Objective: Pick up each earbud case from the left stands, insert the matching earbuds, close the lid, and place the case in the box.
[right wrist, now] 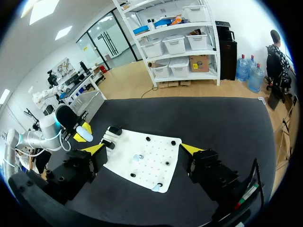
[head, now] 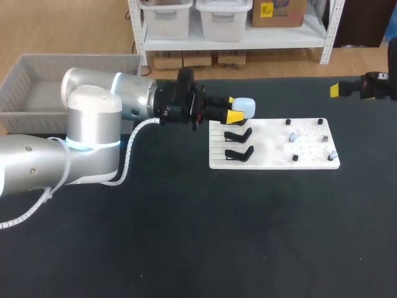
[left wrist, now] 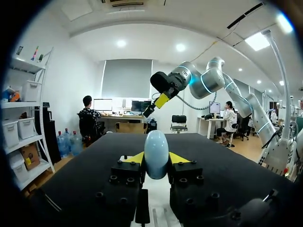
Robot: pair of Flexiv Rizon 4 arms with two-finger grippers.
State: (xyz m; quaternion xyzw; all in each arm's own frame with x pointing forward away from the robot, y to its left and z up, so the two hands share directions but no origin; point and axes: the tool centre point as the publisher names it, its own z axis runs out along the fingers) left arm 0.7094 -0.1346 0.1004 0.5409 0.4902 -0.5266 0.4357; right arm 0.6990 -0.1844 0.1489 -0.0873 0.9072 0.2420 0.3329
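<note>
The closed, pale blue earbud case (head: 245, 107) is held by the left gripper (head: 234, 108) over the white board's (head: 273, 162) far left corner. Three black stands (head: 238, 135) sit on its left side, little earbuds (head: 293, 135) on its right.

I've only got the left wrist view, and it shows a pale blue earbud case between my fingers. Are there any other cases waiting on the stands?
Observer: No. In the head view the black stands on the white board are empty.
Operator: Where are the earbuds?
Observer: Two small pale blue earbuds lie on the board's right half, apart from each other.
Operator: And the box?
Observer: A grey box stands at the far left of the head view, by the table's corner.
</note>
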